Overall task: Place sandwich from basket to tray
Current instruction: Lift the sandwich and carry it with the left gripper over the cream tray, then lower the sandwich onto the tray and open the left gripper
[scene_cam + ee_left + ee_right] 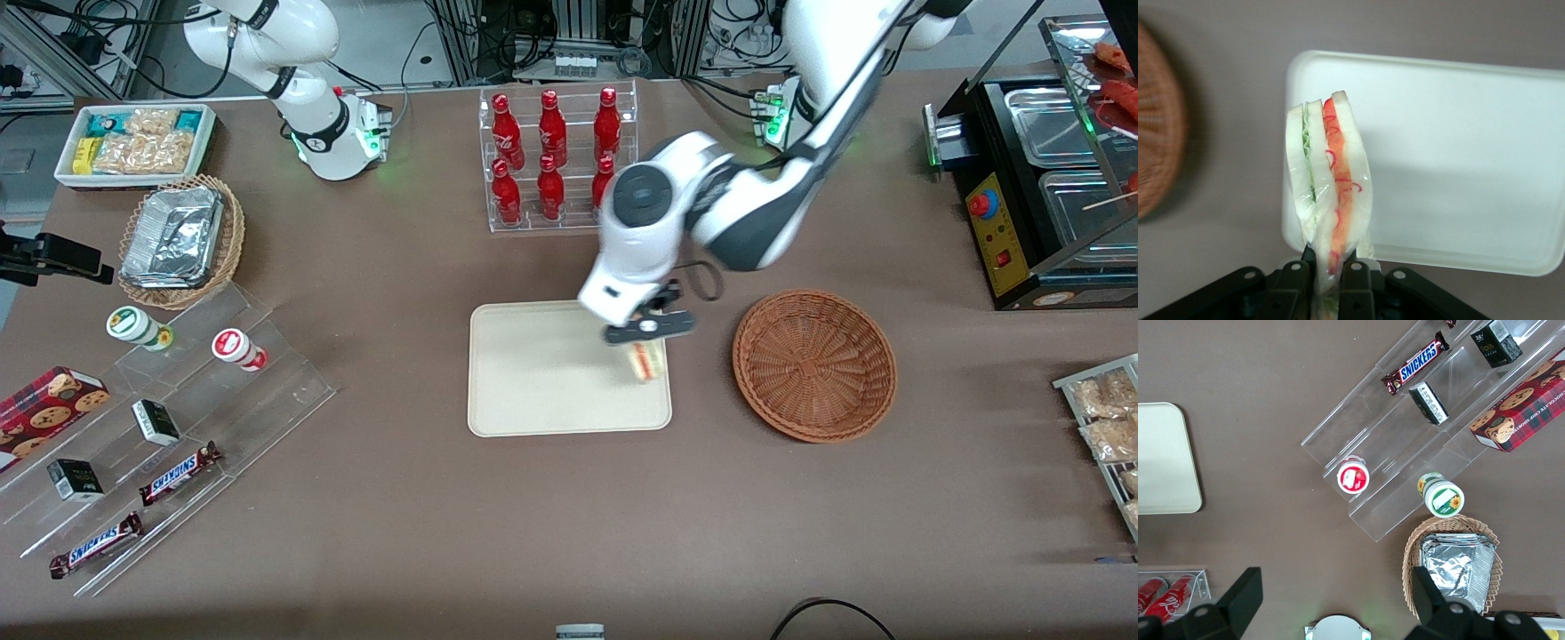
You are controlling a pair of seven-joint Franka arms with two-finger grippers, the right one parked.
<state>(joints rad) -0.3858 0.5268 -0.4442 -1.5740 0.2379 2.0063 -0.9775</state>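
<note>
My gripper [647,342] [1328,267] is shut on the sandwich [646,361] [1328,180], a plastic-wrapped white bread wedge with green and orange-red filling. It hangs over the edge of the cream-white tray [551,391] [1458,153] that lies nearest the basket. The reddish-brown wicker basket [813,364] [1155,153] stands beside the tray, toward the working arm's end of the table, with nothing in it.
A clear rack of red bottles [556,156] stands farther from the front camera than the tray. Toward the parked arm's end are a tan wicker basket with foil containers [178,240], a white bin of snacks [133,142] and acrylic steps with candy bars [178,471]. A black appliance [1022,196] stands at the working arm's end.
</note>
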